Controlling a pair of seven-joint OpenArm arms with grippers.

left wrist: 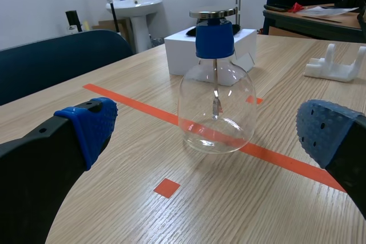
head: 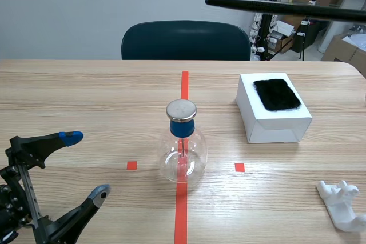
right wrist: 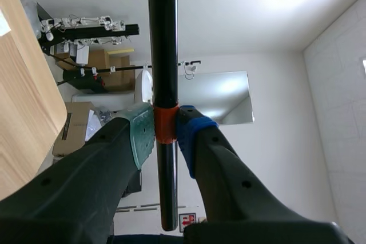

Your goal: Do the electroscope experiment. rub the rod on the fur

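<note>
Black rod (head: 274,7) sat pinched aloft in right hand (right wrist: 166,131); rubbing unstarted, it needed lowering onto fur (head: 277,94), two o'clock of electroscope (head: 182,152).

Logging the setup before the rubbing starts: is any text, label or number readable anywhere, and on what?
No text can be read.
The white box, the flask and the rod show no print.
A small red sign past the right gripper is too small to read.

Black rod (right wrist: 162,38), black fur (head: 277,94), white box (head: 273,127), blue-stoppered clear flask (head: 182,161).
</note>
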